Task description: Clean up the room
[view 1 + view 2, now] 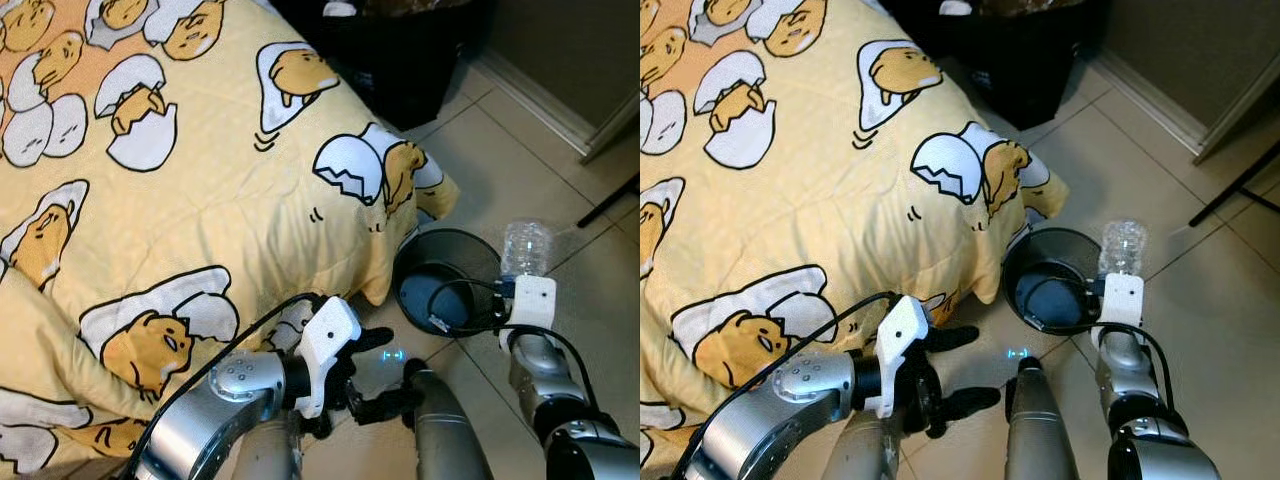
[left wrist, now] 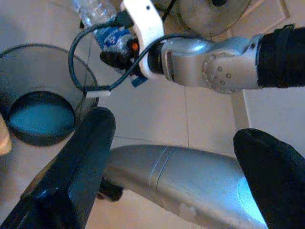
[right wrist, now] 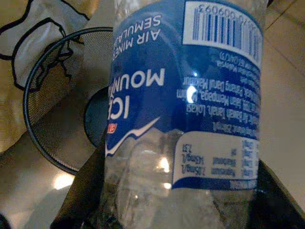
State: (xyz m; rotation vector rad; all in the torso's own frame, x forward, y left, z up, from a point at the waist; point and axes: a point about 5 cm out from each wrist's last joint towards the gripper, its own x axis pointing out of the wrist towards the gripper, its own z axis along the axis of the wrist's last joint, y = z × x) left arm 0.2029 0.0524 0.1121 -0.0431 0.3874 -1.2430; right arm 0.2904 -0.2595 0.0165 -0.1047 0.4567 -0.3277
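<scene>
Left end effector (image 1: 375,372) nearest, fingers spread, idle. Right end effector (image 1: 522,285) clamps bottle (image 1: 526,247) mid-body beside bin (image 1: 448,281) rim. Bottle: empty-looking, light, crushable, slick plastic.

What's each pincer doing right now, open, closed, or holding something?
Left pincer: open, holding nothing, low beside the yellow cartoon-print bedspread.
Right pincer: closed on the clear plastic water bottle with a blue label, next to the black mesh wastebasket.
</scene>
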